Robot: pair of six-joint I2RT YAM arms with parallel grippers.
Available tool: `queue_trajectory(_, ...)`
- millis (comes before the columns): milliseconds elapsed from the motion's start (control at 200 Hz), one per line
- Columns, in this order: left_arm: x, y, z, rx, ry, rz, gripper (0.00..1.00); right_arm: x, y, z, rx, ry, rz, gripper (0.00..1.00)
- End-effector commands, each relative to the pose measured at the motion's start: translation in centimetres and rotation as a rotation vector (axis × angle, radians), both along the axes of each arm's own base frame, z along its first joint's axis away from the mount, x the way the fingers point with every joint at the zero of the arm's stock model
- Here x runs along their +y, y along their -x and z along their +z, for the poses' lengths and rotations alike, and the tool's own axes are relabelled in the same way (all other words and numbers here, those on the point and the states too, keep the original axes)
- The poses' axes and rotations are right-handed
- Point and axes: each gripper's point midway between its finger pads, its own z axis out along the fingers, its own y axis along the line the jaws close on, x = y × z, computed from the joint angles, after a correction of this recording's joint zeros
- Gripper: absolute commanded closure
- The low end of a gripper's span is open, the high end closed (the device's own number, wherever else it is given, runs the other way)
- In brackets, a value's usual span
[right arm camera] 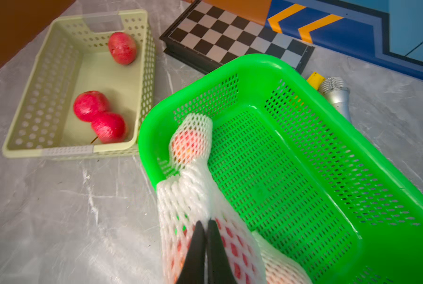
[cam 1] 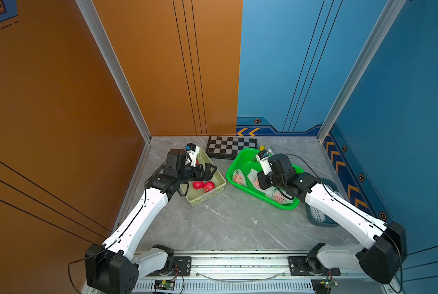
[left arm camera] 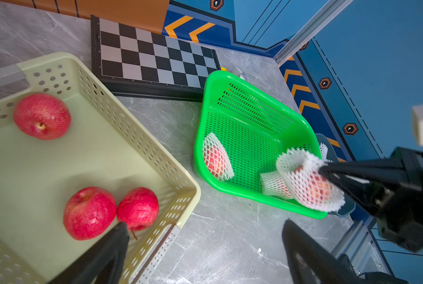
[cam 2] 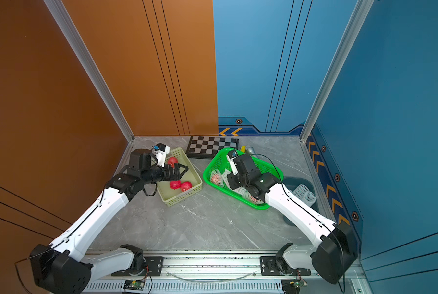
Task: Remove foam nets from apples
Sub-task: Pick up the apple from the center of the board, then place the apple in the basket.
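Over the green basket, one apple hangs in its foam net, pinched in the right gripper; two netted apples lie inside. Beside it, the left gripper gapes wide above three bare apples.

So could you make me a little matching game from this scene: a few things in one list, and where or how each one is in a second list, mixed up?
Things:
1. left gripper
2. right gripper
3. bare apples
4. chessboard

States:
A. flat on the table
B. shut on a foam net
C. open, holding nothing
D. in the pale basket

Pairs: 1-C, 2-B, 3-D, 4-A
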Motion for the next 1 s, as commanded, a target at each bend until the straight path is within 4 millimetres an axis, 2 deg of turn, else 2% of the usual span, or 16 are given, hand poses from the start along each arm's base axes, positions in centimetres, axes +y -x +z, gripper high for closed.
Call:
queue_trajectory(0, 0.1, 0.7, 0.0, 0.017, 0.015, -0.013, 0.02, 1.8, 3.3, -3.0, 0.039, -0.008, 0.028, 0.96)
queue_trajectory(95, 0.2, 0.8, -0.2, 0.030, 0.026, 0.005, 0.02, 3.7, 5.7, -5.8, 0.070, -0.031, 0.051, 0.96)
queue_trajectory(110, 0.3, 1.1, -1.3, 0.055, 0.020, 0.009, 0.02, 4.0, 6.1, -6.2, 0.075, -0.037, 0.050, 0.96)
queue_trajectory(135, 0.3, 1.2, -1.7, 0.064, 0.019, 0.015, 0.02, 4.5, 6.6, -6.8, 0.080, -0.040, 0.056, 0.96)
queue_trajectory(295, -0.3, 2.5, -3.0, 0.089, 0.024, 0.012, 0.02, 6.9, 8.9, -9.6, 0.097, -0.046, 0.075, 0.94)
queue_trajectory(340, -0.6, 2.9, -3.4, 0.092, 0.014, 0.010, 0.02, 7.4, 9.3, -10.4, 0.113, -0.042, 0.080, 0.88)
queue_trajectory(436, -1.2, 3.9, -4.4, 0.104, -0.007, -0.003, 0.02, 8.0, 10.0, -11.6, 0.153, -0.036, 0.092, 0.61)
queue_trajectory(531, -1.6, 5.0, -5.6, 0.121, -0.025, -0.008, 0.02, 7.5, 10.0, -11.6, 0.150, -0.030, 0.072, 0.41)
queue_trajectory(596, -2.1, 5.8, -6.4, 0.128, -0.046, -0.022, 0.02, 7.0, 10.0, -11.1, 0.138, -0.031, 0.062, 0.31)
queue_trajectory(736, -3.1, 7.5, -8.2, 0.157, -0.066, -0.045, 0.02, 5.6, 10.6, -10.3, 0.127, -0.032, 0.084, 0.20)
queue_trajectory(801, -3.5, 8.1, -8.9, 0.167, -0.065, -0.057, 0.02, 5.3, 11.4, -10.0, 0.125, -0.037, 0.128, 0.09)
queue_trajectory(886, -3.5, 8.6, -9.8, 0.185, -0.075, -0.060, 0.02, 5.2, 12.7, -10.0, 0.138, -0.033, 0.210, 0.00)
queue_trajectory(991, -3.4, 8.8, -10.3, 0.189, -0.079, -0.055, 0.02, 4.8, 14.0, -11.2, 0.176, 0.051, 0.285, 0.00)
